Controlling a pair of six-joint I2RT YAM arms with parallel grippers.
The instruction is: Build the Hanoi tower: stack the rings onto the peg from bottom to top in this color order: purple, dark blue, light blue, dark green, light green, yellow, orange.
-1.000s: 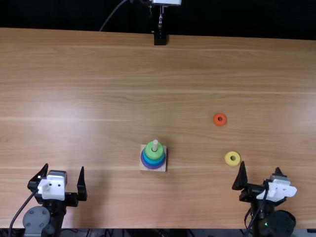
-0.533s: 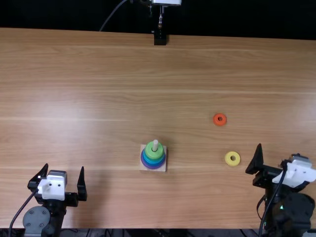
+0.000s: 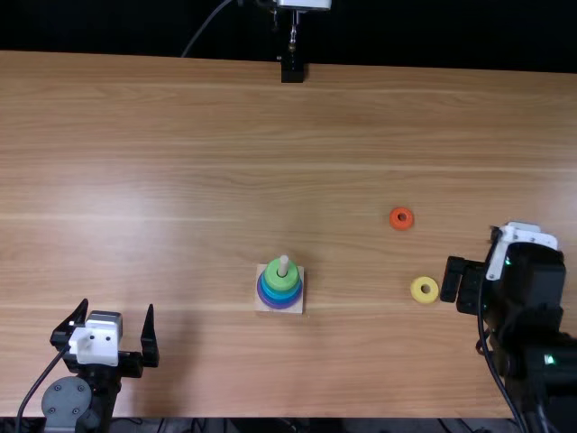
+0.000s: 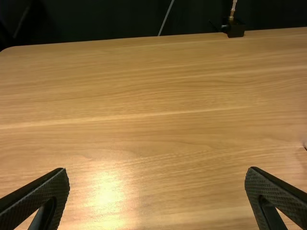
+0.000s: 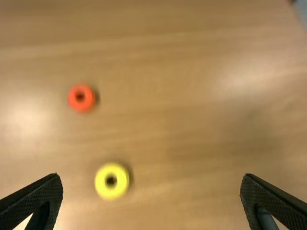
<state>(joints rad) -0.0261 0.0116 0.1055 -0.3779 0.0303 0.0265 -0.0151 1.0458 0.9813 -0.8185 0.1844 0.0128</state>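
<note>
The right gripper (image 3: pixel 464 281) had turned and moved, with its arm extending farther over the table (image 3: pixel 198 198) than in the previous top view. Its fingers stood wide apart in the right wrist view. In the top view, the yellow ring (image 3: pixel 416 290) lay flat just beside the gripper; the orange ring (image 3: pixel 395 219) lay farther toward the far edge. Both rings were off the peg (image 3: pixel 284 262). Well apart to their left, the square wooden base (image 3: pixel 261 305) carried the upright peg, fitted with the purple ring (image 3: pixel 282 306), blue rings (image 3: pixel 282 297) and, uppermost, a light green ring (image 3: pixel 281 282). The left gripper (image 3: pixel 118 307) had its fingers wide apart near the table's near edge. A black fixture (image 3: pixel 293 72) stood at the far edge.
</note>
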